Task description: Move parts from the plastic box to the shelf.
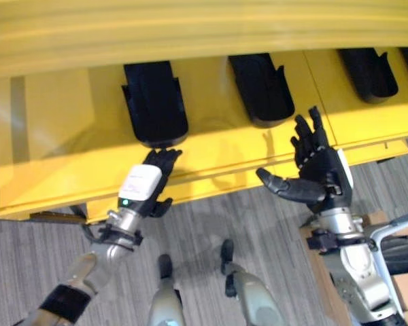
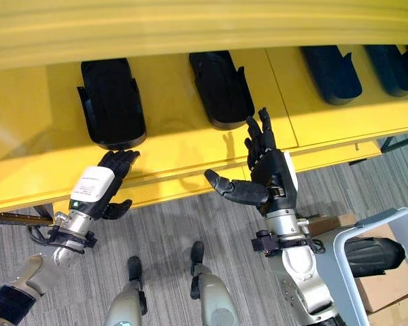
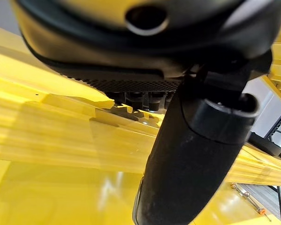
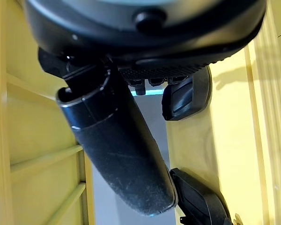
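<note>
Left hand point(image 1: 148, 182) fingertips visible just short of the black part point(image 1: 154, 102) beyond them; hand open, empty. Rightmost part point(image 2: 394, 68) cut off by frame edge.

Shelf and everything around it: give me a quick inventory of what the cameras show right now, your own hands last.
Shelf: one, yellow, across the upper part of the head views.
Black parts: five in the right eye view, dark, lying in a row on the shelf surface.
Cardboard box: one, brown, on the floor at the lower right.
Plastic box: one, pale grey, at the lower right, with cardboard and a black part inside.
Left hand: dark, with a white cover, fingers straight at the shelf's front edge just below the leftmost part.
Right hand: dark, open, empty, raised before the shelf edge.
</note>
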Tool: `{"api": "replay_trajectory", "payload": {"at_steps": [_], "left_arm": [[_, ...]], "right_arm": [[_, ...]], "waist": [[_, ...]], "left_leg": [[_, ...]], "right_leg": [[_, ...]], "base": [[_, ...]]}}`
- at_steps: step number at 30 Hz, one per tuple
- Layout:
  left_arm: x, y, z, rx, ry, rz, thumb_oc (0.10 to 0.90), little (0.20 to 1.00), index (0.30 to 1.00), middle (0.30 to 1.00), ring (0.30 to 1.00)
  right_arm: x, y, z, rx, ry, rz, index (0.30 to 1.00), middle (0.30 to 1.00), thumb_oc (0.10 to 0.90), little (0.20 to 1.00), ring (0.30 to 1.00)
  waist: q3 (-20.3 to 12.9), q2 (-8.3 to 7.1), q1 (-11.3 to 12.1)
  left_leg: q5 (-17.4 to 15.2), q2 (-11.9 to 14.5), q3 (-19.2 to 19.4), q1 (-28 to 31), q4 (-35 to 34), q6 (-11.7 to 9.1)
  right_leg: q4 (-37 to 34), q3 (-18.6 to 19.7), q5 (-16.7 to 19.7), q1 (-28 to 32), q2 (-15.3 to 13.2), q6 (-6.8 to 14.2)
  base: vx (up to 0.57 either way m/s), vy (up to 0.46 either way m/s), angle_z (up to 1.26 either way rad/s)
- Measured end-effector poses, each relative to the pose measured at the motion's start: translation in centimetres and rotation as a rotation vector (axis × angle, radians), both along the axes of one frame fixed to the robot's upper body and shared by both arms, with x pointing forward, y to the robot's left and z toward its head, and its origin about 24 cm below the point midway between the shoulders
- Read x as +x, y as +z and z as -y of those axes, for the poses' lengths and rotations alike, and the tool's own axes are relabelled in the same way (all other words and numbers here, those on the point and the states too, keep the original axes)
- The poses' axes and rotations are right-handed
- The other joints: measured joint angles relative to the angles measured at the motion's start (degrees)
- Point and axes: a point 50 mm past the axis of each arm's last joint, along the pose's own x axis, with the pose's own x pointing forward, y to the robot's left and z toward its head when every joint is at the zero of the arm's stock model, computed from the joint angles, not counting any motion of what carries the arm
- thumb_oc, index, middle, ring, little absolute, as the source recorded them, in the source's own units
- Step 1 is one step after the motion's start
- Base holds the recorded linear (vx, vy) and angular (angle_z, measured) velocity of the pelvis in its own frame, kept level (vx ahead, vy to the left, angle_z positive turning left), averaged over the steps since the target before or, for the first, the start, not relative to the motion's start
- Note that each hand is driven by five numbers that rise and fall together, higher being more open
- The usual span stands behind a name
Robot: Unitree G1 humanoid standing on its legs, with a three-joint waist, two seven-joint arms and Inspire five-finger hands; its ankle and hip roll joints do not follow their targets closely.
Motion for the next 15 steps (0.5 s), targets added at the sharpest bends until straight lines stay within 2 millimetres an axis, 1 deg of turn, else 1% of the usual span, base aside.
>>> {"api": "replay_trajectory", "payload": {"at_steps": [5,15], "left_arm": [[0.30,0.17,-0.01,0.001,0.004,0.011,0.900,1.000,1.000,1.000,1.000],[0.44,0.36,0.04,-0.001,0.008,0.029,0.900,1.000,1.000,1.000,1.000]], "right_arm": [[-0.20,-0.37,0.10,0.000,-0.005,-0.016,1.000,1.000,0.900,1.000,1.000],[-0.19,-0.35,0.09,0.000,-0.004,-0.015,1.000,1.000,0.900,1.000,1.000]], "waist": [[0.11,-0.21,-0.01],[0.34,-0.62,-0.01]], "left_leg": [[0.00,0.01,0.02,-0.01,0.00,0.00],[-0.01,0.01,0.14,-0.08,-0.03,0.00]], "right_leg": [[-0.02,0.03,0.00,-0.03,0.01,0.00],[-0.03,0.15,0.00,-0.18,0.03,0.00]], "base": [[0.00,0.000,0.00],[0.00,0.000,0.00]]}}
